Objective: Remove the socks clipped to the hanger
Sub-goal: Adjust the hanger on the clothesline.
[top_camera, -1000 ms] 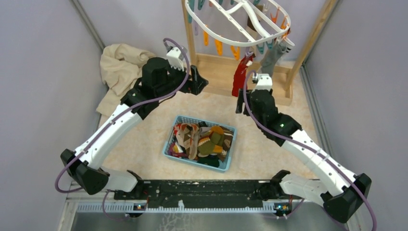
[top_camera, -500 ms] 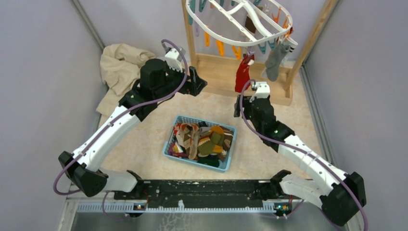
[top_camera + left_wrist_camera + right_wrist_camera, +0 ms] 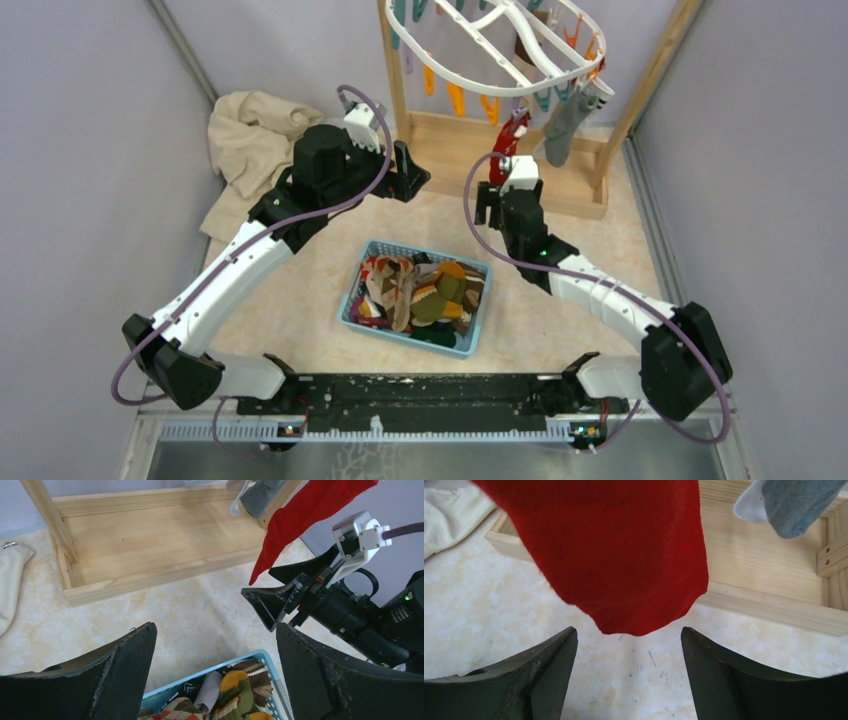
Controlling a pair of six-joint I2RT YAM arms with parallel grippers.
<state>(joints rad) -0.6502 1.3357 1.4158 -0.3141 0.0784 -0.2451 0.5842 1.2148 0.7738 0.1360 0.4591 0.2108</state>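
The white oval hanger (image 3: 452, 62) with orange and teal clips hangs from the wooden rack. A red sock (image 3: 508, 138) and a grey sock (image 3: 560, 126) are clipped to its near rim. My right gripper (image 3: 503, 192) is open just below the red sock. In the right wrist view the red sock (image 3: 614, 555) hangs right ahead, its lower end level with my spread fingertips, gripper (image 3: 629, 642). The grey sock (image 3: 796, 505) is at upper right. My left gripper (image 3: 418, 172) is open and empty; it (image 3: 215, 632) looks at the red sock (image 3: 300, 520) and the right gripper (image 3: 262, 585).
A blue basket (image 3: 352, 300) with several loose socks (image 3: 425, 292) sits on the floor between the arms; it also shows in the left wrist view (image 3: 200, 679). The wooden rack base (image 3: 455, 150) stands behind. A beige cloth (image 3: 250, 140) lies at far left.
My right arm has moved a little left and down, still close to the red sock. The hanger and socks swayed a little. The left arm has barely moved.
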